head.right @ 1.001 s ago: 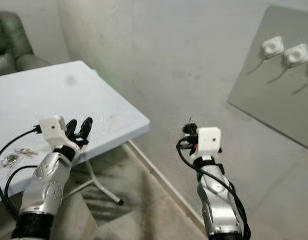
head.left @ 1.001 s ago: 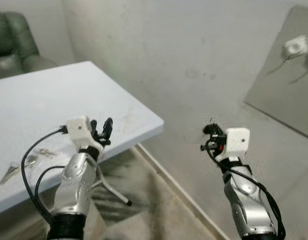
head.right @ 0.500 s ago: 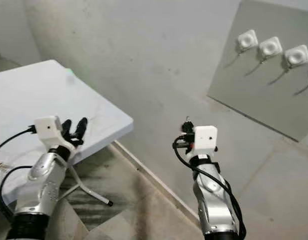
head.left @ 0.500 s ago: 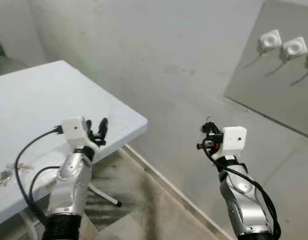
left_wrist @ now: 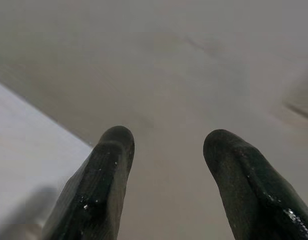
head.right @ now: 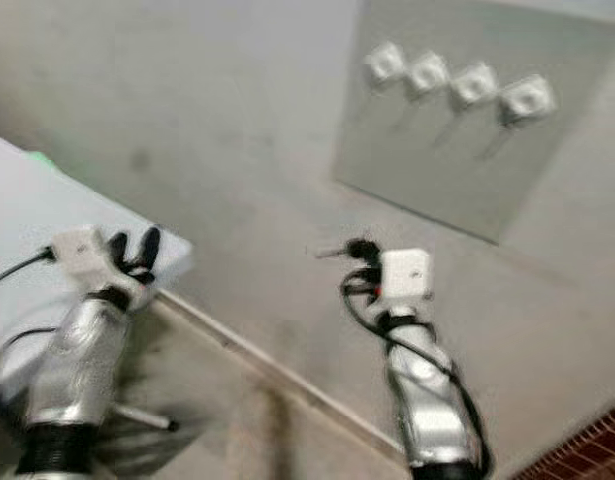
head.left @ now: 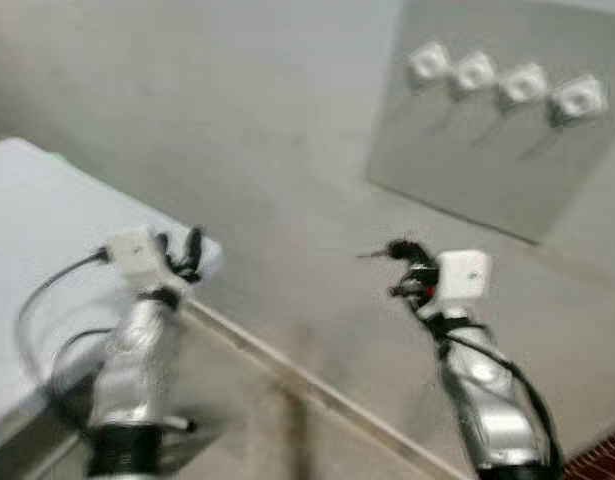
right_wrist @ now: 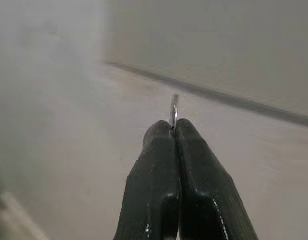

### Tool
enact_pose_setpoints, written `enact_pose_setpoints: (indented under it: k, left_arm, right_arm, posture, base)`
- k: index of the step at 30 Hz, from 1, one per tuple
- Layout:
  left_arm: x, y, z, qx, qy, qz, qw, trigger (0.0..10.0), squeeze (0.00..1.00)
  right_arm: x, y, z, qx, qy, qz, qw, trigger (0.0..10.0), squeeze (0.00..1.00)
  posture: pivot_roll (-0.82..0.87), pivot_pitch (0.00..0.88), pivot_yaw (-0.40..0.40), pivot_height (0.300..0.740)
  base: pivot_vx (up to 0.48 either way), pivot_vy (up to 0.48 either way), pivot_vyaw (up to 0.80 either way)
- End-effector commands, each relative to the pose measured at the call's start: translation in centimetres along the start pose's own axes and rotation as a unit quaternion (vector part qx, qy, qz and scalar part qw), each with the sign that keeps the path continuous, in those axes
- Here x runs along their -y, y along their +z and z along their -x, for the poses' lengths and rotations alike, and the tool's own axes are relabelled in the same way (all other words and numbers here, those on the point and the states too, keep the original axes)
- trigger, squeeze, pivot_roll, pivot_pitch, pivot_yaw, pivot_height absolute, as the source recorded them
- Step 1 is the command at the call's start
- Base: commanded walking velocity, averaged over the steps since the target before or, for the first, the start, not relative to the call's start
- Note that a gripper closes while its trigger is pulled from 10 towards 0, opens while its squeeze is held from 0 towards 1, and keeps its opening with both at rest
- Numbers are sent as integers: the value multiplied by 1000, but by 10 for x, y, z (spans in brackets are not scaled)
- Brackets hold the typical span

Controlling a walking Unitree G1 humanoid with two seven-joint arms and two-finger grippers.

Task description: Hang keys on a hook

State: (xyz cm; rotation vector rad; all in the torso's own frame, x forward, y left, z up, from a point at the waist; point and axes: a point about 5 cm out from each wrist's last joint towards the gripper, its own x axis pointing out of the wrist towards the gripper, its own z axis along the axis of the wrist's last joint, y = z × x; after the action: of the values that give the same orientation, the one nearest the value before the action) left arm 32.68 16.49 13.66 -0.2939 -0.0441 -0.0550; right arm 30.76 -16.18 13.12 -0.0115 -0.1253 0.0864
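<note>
The head camera has swung toward the hooks [head.left: 507, 82], now at upper right, while the right tool [right_wrist: 174, 131] pinches the keys [right_wrist: 174, 111] and the left tool [left_wrist: 166, 150] stays spread beside the desk [head.left: 32, 260].

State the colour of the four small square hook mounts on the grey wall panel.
White: the four small square hook mounts sit on the flat grey wall panel, seen best in the left eye view.
</note>
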Motion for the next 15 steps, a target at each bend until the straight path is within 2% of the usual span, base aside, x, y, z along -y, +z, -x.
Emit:
enact_pose_setpoints:
  k: [1,12,15]
  left_arm:
    - [-10,6,1,6,17,-12,1000,10000,0]
    - [-10,0,2,-19,31,-4,999,10000,0]
    - [-8,-3,2,-31,32,0,999,10000,0]
  right_arm:
    - [-7,6,-2,13,10,-2,1000,10000,0]
    - [-7,6,0,9,11,2,1000,10000,0]
    - [-7,5,0,7,7,-4,1000,10000,0]
  posture:
    - [192,0,-15,740]
    - [188,0,-13,740]
    - [186,0,-12,736]
  base:
    - [0,0,-663]
    - [0,0,-639]
    - [0,0,-160]
